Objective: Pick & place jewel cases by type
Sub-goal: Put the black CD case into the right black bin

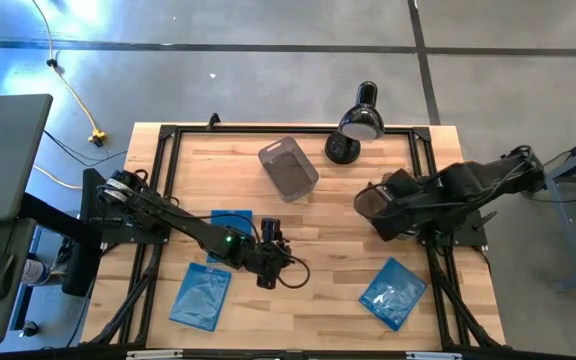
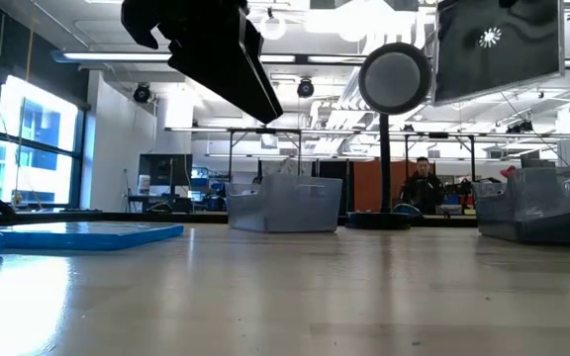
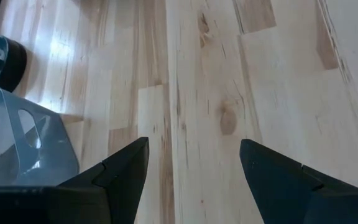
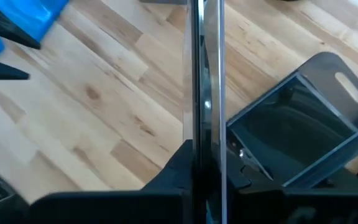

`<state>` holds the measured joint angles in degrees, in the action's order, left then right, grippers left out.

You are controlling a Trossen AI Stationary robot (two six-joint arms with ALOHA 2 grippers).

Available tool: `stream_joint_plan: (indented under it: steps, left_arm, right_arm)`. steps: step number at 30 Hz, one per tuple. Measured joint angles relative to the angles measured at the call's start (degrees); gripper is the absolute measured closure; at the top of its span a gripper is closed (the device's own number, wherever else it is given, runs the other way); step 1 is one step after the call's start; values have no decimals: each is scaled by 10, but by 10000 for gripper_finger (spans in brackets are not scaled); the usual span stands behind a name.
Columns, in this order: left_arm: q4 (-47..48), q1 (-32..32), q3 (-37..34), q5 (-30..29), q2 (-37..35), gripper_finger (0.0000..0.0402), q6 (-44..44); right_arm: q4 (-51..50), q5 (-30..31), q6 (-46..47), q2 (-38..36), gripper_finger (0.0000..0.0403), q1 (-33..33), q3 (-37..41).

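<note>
Tubs | you are seeing two smoky grey tubs: one [image 1: 288, 168] sitting far-centre, its contents unclear, one [image 1: 376, 212] at right under the right arm | right gripper [image 4: 205, 163] is clamping a thin dark jewel case [image 4: 204, 81] edge-on beside that tub | left gripper [image 3: 194, 163] is hovering open mid-table | three blue cases [image 1: 201, 295] [image 1: 231, 224] [image 1: 393, 292] are lying on the table [image 1: 318, 310].

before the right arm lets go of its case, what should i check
1. Right gripper shut on the thin case, held edge-on: ok.
2. Tub close by, mouth unobstructed: ok.
3. Thin case lined up over the tub mouth: cannot tell.
4. Left gripper open, empty, over bare wood away from that tub: ok.
5. What already lies in the tub matches this case's type: cannot tell.
</note>
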<state>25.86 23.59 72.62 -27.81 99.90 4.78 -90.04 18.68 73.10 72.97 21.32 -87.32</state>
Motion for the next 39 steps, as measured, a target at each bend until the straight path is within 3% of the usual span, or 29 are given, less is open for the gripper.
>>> stream_joint_plan:
  steps: [8,12,19,24,26,30,39]
  left_arm:
    - [-2,0,0,0,0,153,2]
    - [-65,0,0,8,17,153,-6]
    - [-334,-3,0,76,88,153,-179]
    - [-502,-35,12,99,143,153,-190]
    - [-538,-57,46,128,177,153,-189]
    - [-514,-100,138,196,229,153,-217]
    - [-390,-160,360,264,346,154,-255]
  right_arm:
    - [0,-1,1,-22,376,9,0]
    - [0,1,-16,-22,388,8,1]
    - [0,51,-51,-20,377,-1,1]
    - [0,99,-91,-20,388,-19,1]
    - [0,114,-106,-21,388,-30,1]
    - [0,142,-128,-21,379,-52,1]
    - [0,205,-178,-22,388,-98,1]
